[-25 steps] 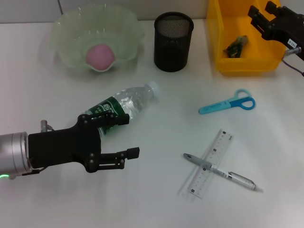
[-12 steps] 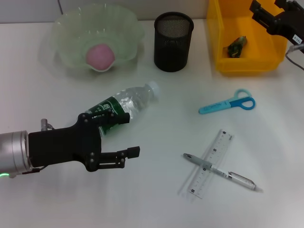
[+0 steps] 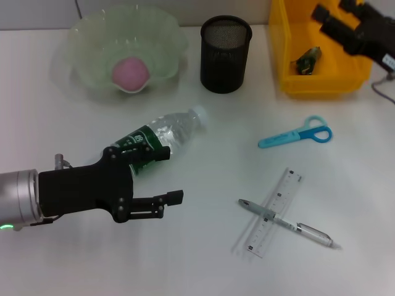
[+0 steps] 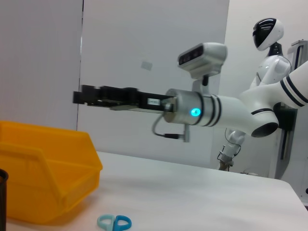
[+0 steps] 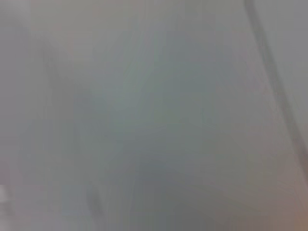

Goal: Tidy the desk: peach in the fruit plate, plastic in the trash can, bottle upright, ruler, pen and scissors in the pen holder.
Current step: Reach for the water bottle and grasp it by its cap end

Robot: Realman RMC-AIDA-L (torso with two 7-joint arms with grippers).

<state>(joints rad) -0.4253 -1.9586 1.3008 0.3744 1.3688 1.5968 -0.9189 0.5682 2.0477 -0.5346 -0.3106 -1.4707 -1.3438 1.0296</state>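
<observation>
The clear bottle point(image 3: 162, 138) with a green label lies on its side, cap toward the pen holder point(image 3: 225, 54). My left gripper point(image 3: 165, 176) stands open just short of the bottle's base, its upper finger above the label. A pink peach point(image 3: 130, 73) rests in the pale green fruit plate point(image 3: 157, 37). The plastic scrap point(image 3: 307, 60) lies in the yellow trash can point(image 3: 281, 43); above that can my right gripper point(image 3: 333, 9) hangs open with nothing in it. Blue scissors point(image 3: 296, 135), the clear ruler point(image 3: 282, 191) and the pen point(image 3: 308, 233) lie on the desk.
The pen lies across the ruler at the front right. In the left wrist view the right arm's gripper point(image 4: 96, 95) reaches out over the yellow trash can point(image 4: 43, 168), with the scissors point(image 4: 114, 222) below. The right wrist view is a grey blur.
My right gripper has drifted up and to the left over the trash can. The left gripper and the bottle have barely moved.
</observation>
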